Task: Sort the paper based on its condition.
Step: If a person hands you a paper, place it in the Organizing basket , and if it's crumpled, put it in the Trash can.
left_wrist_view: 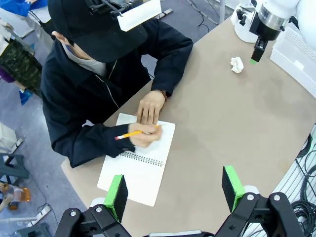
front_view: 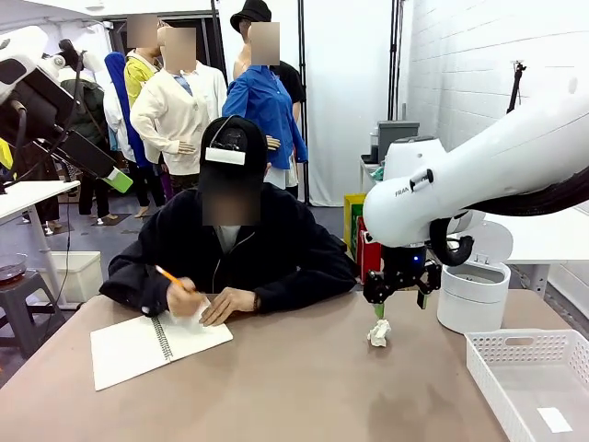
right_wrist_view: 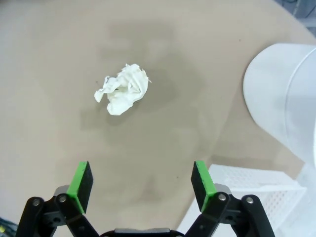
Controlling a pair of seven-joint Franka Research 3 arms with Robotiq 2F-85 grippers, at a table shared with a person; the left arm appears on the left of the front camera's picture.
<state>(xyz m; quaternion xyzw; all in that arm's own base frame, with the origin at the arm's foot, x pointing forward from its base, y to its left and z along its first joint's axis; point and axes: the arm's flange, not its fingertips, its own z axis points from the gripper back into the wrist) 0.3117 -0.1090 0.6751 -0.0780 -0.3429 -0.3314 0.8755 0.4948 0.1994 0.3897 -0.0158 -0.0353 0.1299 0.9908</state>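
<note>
Front view puts the crumpled paper (front_view: 379, 332) on the table (front_view: 276, 387) right of centre, just below the wide-open right jaws; left wrist view, wide left jaws well apart from it; right wrist view, it lies ahead, upper left

My tan table (front_view: 304, 387) stood under even indoor light, with a white-painted brick wall (front_view: 479, 64) to its right. A white curtain (front_view: 350, 101) hung behind it between black poles (front_view: 301, 101). The floor (front_view: 101, 241) was grey. At far left, a white side table (front_view: 28, 195) stood over a white crate (front_view: 81, 273), a dark stool (front_view: 28, 285) beside it.
</note>
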